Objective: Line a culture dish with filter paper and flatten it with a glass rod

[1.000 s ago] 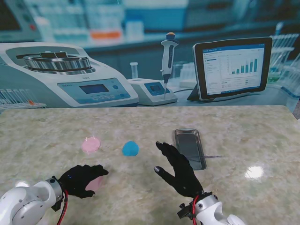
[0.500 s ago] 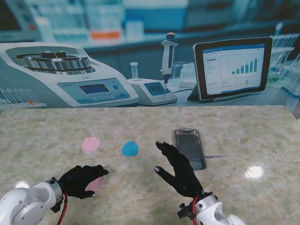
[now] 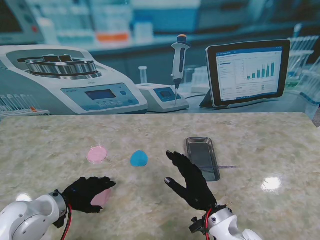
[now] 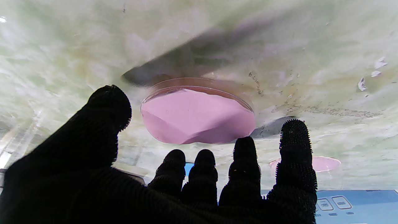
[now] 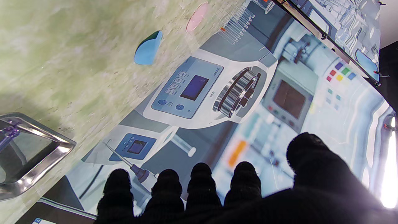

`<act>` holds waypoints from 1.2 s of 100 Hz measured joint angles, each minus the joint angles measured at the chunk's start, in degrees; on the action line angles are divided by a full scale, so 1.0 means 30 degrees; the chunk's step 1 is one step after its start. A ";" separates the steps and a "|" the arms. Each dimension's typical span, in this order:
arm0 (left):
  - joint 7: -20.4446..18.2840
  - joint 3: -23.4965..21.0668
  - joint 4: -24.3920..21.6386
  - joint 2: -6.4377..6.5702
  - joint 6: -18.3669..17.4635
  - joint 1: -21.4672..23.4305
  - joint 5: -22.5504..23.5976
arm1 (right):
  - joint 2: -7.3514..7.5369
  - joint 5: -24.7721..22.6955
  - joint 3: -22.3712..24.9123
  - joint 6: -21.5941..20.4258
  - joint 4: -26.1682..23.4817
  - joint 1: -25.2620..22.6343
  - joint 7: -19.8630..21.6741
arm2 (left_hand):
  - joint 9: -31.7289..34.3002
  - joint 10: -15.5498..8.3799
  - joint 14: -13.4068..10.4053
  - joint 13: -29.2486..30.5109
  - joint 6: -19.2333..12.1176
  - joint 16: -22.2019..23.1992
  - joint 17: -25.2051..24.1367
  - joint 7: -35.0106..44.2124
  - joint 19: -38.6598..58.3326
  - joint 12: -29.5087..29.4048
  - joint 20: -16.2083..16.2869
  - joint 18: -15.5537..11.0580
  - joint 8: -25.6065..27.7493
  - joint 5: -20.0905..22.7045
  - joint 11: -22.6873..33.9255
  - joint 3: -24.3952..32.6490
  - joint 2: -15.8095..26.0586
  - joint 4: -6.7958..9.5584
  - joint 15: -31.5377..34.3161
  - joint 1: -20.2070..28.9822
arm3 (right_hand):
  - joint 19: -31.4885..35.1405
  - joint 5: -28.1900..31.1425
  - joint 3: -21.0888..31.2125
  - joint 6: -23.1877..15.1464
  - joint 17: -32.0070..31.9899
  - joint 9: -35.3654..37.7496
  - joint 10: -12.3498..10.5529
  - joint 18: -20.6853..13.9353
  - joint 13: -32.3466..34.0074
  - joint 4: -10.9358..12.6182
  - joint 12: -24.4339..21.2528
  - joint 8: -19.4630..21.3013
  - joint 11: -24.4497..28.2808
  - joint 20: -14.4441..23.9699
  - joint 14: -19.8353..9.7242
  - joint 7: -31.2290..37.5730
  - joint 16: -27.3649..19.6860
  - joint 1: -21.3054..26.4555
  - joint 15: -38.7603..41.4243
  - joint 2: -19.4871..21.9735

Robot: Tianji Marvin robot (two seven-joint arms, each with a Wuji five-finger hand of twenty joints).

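Risk first: the left hand (image 3: 89,193), low in the lower left of the stand view, hovers fingers spread over a pink dish (image 4: 197,114) and grips nothing that shows. If it closes off-centre, I judge the shallow dish could skid on the smooth table (image 3: 260,140) or tip, and the pink sheet inside, which looks creased instead of flat, could shift or pop out. In the left wrist view the fingertips (image 4: 294,137) reach just short of the rim; whether any touches it cannot be told.

The right hand (image 3: 191,181) sits at lower centre, fingers apart, empty, just beside the tray (image 3: 202,156). A careless sweep could knock the tray or the thin rod (image 3: 226,166) poking from its right edge.

A second pink disc (image 3: 97,154) lies at centre left, a blue paper (image 3: 139,158) just right of it, both well apart from the hands.

Hard to make out: from the stand, the left hand covers most of its dish, only a pink sliver showing. The rod is faint and nearly transparent, its far end lost against the tray. Whether the centre-left disc is a dish or bare paper is unclear.
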 measured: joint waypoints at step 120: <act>-0.0755 0.3546 0.0639 0.0006 0.2807 -0.5043 -0.1692 | -0.0002 -0.0056 0.0029 0.0040 -0.0039 -0.0053 -0.0010 | 0.0000 0.0000 0.0000 -0.0025 0.0000 0.0379 -0.0928 0.1566 -0.1147 0.2434 0.0274 0.0201 0.0755 0.0017 0.1098 -0.2690 0.1864 0.0023 -0.0430 0.0059 | 0.0000 0.0000 0.0000 0.0000 0.0000 0.0000 0.0000 0.0000 0.0000 0.0000 0.0000 0.0008 0.0000 0.0000 0.0000 0.0000 0.0001 0.0003 0.0000 0.0000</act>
